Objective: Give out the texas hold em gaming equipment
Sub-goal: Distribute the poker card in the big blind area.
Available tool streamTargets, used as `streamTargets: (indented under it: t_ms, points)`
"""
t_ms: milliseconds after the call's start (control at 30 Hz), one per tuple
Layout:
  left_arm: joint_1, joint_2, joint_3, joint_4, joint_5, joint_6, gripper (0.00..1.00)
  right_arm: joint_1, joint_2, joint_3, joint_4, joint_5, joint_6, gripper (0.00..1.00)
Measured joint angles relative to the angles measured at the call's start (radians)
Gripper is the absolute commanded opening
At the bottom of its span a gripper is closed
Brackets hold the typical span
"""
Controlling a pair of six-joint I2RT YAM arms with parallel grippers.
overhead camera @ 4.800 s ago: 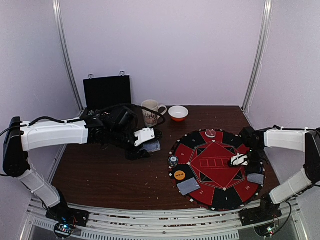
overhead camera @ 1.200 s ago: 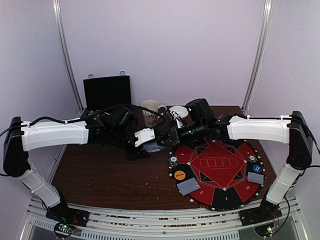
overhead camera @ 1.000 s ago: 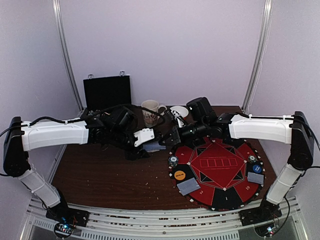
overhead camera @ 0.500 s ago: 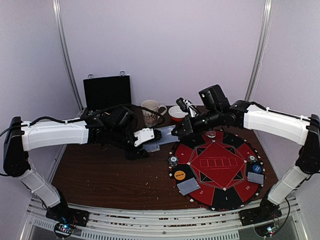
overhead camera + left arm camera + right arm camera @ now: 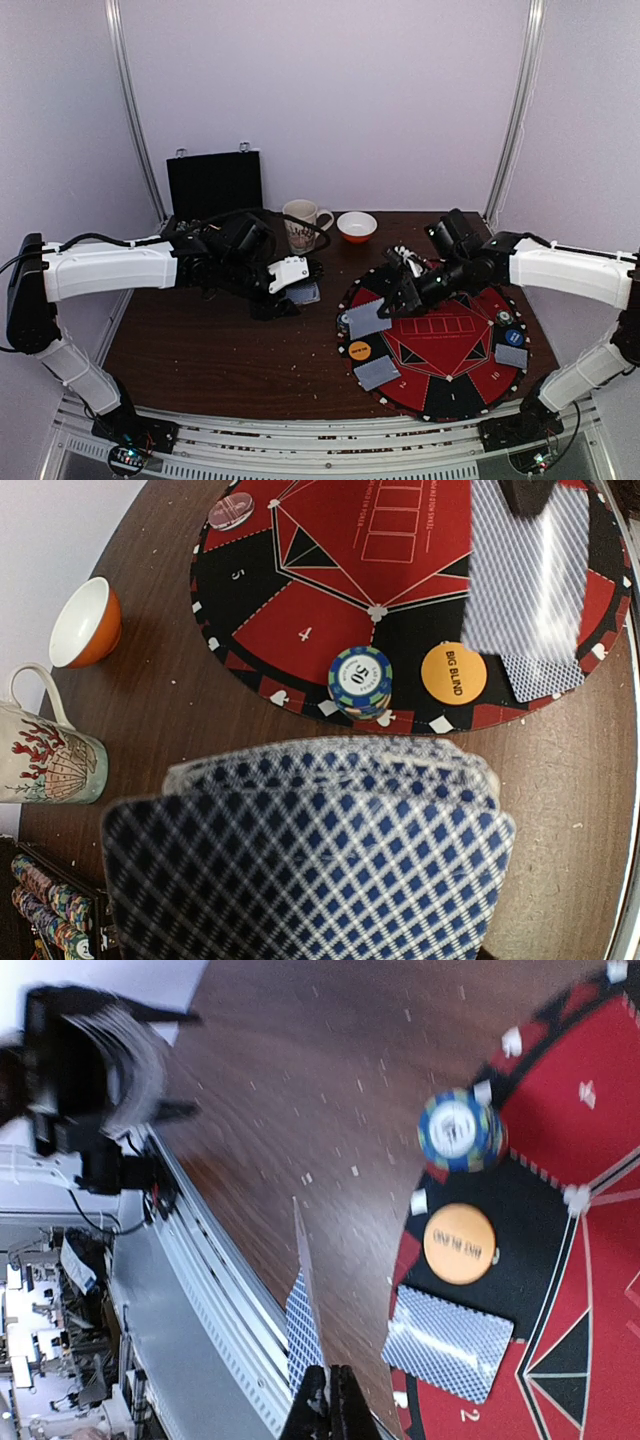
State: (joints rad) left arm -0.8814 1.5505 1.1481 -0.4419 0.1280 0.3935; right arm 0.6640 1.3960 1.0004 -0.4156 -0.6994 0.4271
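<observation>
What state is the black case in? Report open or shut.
Open: the black case has its lid upright; the left wrist view shows chips inside.

The dark brown bench [image 5: 200,340] is wood-grained with a soft sheen. The round red-and-black mat [image 5: 330,630] looks matt, like felt. The fanned stack of blue-diamond-backed playing cards [image 5: 310,850] and the single blue-diamond-backed card [image 5: 302,1335] at lower centre of the right wrist view are smooth coated paper. The striped-edged poker chip stack [image 5: 360,680] and orange button disc [image 5: 453,673] look like smooth plastic. The orange bowl [image 5: 85,625] and coral-printed mug [image 5: 45,755] are glossy glazed ceramic.
</observation>
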Motion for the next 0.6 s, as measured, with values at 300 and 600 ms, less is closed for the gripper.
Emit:
streamTargets:
  t_ms: [300, 600]
  points:
    - [0.0, 0.0, 0.0, 0.0, 0.0, 0.0, 0.51, 0.04, 0.13, -0.181, 0.138, -0.103, 0.045, 0.0]
    - [0.0, 0.0, 0.0, 0.0, 0.0, 0.0, 0.51, 0.043, 0.251, -0.18, 0.127, -0.116, -0.044, 0.0]
